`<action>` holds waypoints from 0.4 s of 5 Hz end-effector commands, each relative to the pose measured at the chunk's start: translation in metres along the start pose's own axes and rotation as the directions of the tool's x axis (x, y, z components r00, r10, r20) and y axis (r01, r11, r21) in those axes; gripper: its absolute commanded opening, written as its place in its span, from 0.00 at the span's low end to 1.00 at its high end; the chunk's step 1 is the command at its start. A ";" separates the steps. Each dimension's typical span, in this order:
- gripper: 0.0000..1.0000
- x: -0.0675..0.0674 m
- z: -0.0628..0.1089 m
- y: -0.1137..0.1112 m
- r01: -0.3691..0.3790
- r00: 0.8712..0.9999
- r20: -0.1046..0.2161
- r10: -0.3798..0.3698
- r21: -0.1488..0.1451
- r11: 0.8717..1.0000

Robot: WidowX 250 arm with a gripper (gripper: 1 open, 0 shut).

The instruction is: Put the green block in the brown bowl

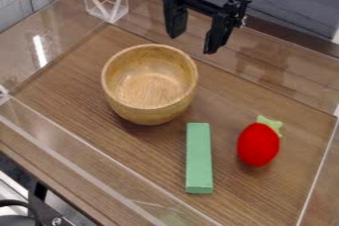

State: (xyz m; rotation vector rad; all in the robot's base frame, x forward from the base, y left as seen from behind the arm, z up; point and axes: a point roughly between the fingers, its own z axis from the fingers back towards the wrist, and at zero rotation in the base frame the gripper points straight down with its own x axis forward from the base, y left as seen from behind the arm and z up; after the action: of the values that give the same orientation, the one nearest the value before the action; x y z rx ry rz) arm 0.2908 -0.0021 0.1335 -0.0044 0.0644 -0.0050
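The green block [200, 157] lies flat on the wooden table, a long bar pointing toward the front edge, just right of and below the brown bowl [150, 82]. The bowl stands upright and empty, left of centre. My gripper [196, 30] hangs above the table at the back, beyond the bowl's far rim, its two black fingers [173, 18] spread apart with nothing between them. It touches neither the block nor the bowl.
A red strawberry-shaped toy [259, 142] sits right of the green block. Clear acrylic walls [40, 47] ring the table, and a clear angled stand [106, 5] is at the back left.
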 end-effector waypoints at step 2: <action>1.00 -0.042 -0.029 -0.019 -0.172 0.985 -0.019 0.171 -0.042 0.984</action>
State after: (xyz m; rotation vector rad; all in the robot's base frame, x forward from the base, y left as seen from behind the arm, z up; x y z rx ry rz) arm 0.2418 -0.0209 0.0960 -0.0355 0.1297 0.1620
